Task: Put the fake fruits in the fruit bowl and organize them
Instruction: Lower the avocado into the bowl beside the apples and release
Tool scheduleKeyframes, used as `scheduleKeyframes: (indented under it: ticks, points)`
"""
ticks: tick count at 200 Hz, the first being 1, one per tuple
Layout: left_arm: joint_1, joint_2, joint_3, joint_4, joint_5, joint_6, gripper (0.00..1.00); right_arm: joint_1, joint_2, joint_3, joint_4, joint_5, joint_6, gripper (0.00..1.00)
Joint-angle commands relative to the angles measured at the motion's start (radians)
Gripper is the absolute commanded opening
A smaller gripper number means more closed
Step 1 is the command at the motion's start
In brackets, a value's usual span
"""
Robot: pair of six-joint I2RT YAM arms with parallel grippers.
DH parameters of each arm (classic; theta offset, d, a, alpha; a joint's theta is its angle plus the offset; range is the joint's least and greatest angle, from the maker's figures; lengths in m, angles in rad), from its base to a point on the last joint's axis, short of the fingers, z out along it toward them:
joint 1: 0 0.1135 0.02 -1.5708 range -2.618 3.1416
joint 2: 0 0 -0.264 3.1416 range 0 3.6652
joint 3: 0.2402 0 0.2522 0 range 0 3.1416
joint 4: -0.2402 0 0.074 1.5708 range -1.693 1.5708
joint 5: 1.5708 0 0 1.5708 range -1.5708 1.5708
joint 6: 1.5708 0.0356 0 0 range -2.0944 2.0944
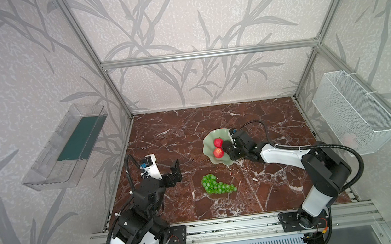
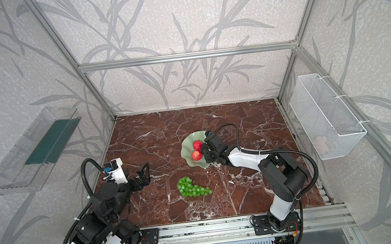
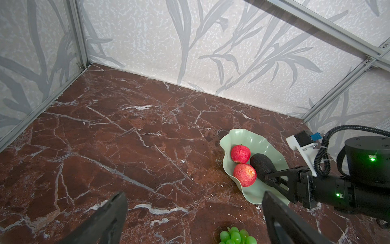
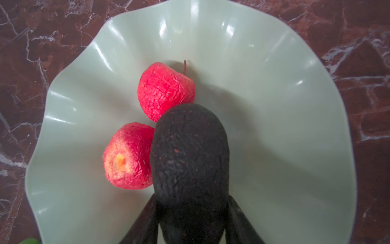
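One avocado (image 4: pixel 190 147), rough-skinned, likely slip-proof, sits clamped endwise in the right hand (image 4: pixel 191 198); left hand (image 3: pixel 194 198) gapes empty.

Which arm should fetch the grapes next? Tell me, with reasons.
Probably left. The left gripper is open and empty, with nothing between it and the grapes. The right gripper is shut on the avocado in the bowl, so it must release first.

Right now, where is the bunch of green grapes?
In both top views the grapes lie on the marble table near its middle, outside the fruit bowl and nearer the front edge than it.
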Motion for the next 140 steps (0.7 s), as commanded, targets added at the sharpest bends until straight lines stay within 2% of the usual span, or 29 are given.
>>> scheduleKeyframes:
  ticks: [1, 35, 49, 88, 122, 140]
  points:
    - [0.003, -0.007, -0.008, -0.005, -0.003, -0.013, 1.00, -0.005, 0.031, 0.027, 0.032, -0.006, 0.030, 0.45]
    - [0.002, -0.004, -0.008, -0.002, 0.002, -0.014, 1.00, -0.007, 0.006, 0.027, 0.039, -0.009, 0.033, 0.60]
    - [0.002, -0.003, -0.008, 0.000, 0.001, -0.011, 1.00, -0.006, -0.004, 0.027, 0.030, -0.007, 0.028, 0.63]
    - [0.001, -0.002, -0.006, 0.000, 0.002, -0.011, 1.00, -0.006, -0.181, -0.008, 0.024, -0.019, -0.005, 0.69]
    - [0.003, -0.003, -0.008, 0.008, 0.001, -0.008, 1.00, 0.009, -0.369, -0.126, 0.081, -0.124, -0.080, 0.82]
    - [0.003, -0.002, -0.006, 0.012, 0.002, -0.005, 1.00, 0.025, -0.457, -0.227, 0.142, -0.237, -0.125, 0.86]
